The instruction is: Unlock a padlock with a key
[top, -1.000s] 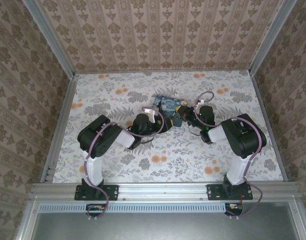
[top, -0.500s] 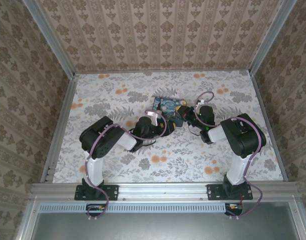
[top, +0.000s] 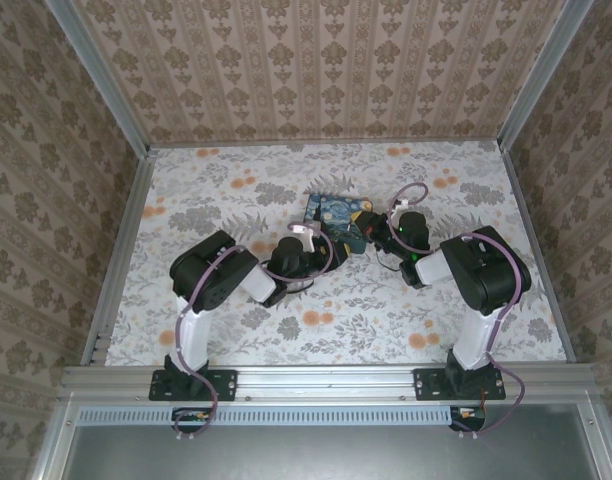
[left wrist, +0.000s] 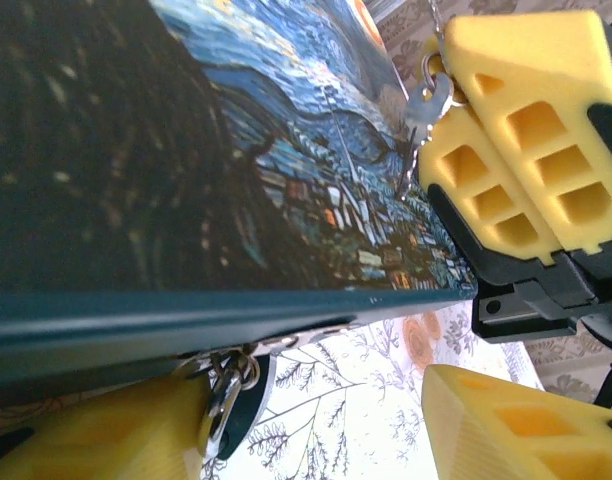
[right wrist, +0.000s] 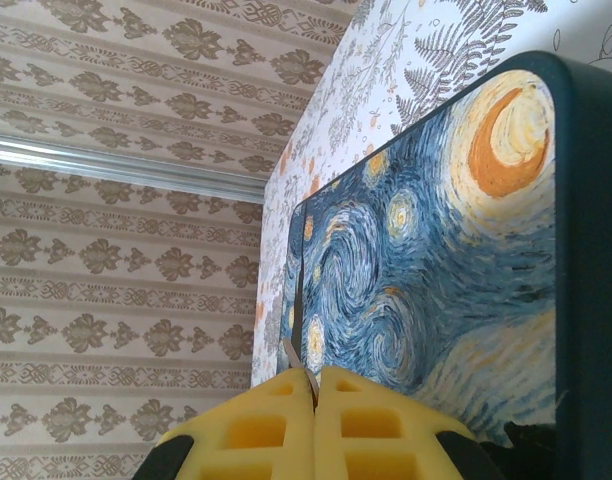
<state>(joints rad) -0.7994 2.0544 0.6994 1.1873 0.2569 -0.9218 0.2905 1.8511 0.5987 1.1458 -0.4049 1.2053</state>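
Left-wrist view: you see the padlock (left wrist: 241,410) at the bottom of the frame, tucked under the dark teal edge of the painted box (left wrist: 286,150). Its silver shackle is uppermost against that edge and its dark bluish body hangs below. The long axis therefore runs roughly top to bottom, with the body pointing down toward the floral table (left wrist: 361,385). At this close range you cannot make out which face carries the keyhole. The left gripper (left wrist: 311,405) straddles the lock with its yellow pads apart. One finger (left wrist: 96,435) lies just beside the shackle, and the other (left wrist: 526,425) stands across a strip of bare table, so nothing is clamped. At upper right the right gripper (left wrist: 456,112) has its pads pressed together on the key (left wrist: 427,100). The key's silver head and ring stick out at the pad tips, close to the box's painted face and well apart from the padlock. Right-wrist view: a thin metal edge rises from the seam between the closed pads, in line with the fingers and aimed along the box's swirling face. Top view: the box lies flat and closed between your two wrists near the table's middle, and its contents are hidden.
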